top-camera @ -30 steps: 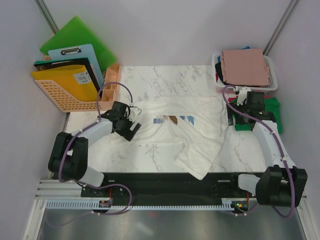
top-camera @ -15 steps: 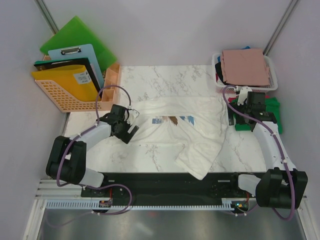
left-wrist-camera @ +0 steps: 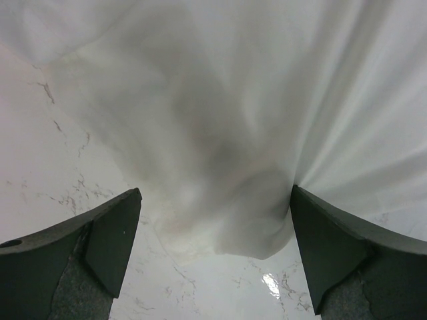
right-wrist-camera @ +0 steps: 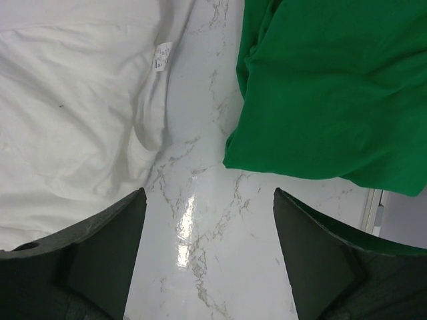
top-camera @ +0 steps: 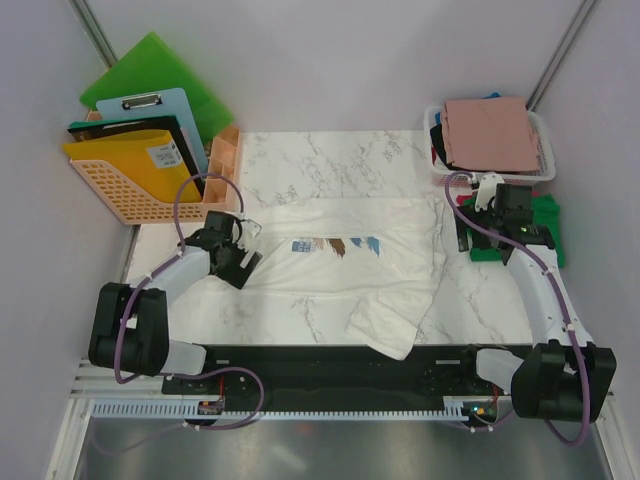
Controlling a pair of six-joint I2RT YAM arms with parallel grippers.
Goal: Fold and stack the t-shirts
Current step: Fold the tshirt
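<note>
A cream-white t-shirt (top-camera: 340,270) with a small blue-and-brown print lies spread on the marble table (top-camera: 330,155), its lower right part bunched. My left gripper (top-camera: 236,252) is at the shirt's left edge, open. In the left wrist view a corner of the white cloth (left-wrist-camera: 253,220) lies between its spread fingers (left-wrist-camera: 113,240), unpinched. My right gripper (top-camera: 476,236) is open over bare marble, between the white shirt (right-wrist-camera: 67,100) and a green t-shirt (right-wrist-camera: 320,87). That green t-shirt (top-camera: 546,220) lies at the right edge. A dusty-pink t-shirt (top-camera: 490,130) lies folded on the basket.
A white mesh basket (top-camera: 545,168) at the back right holds red, black and blue cloth under the pink shirt. An orange basket (top-camera: 110,190) with folders, a clipboard and green boards (top-camera: 160,70) stands at the back left, with a small peach tray (top-camera: 222,160) beside it.
My left gripper has moved left, and the white shirt's left side and print have shifted left with it and lie flatter. The right arm has barely moved.
</note>
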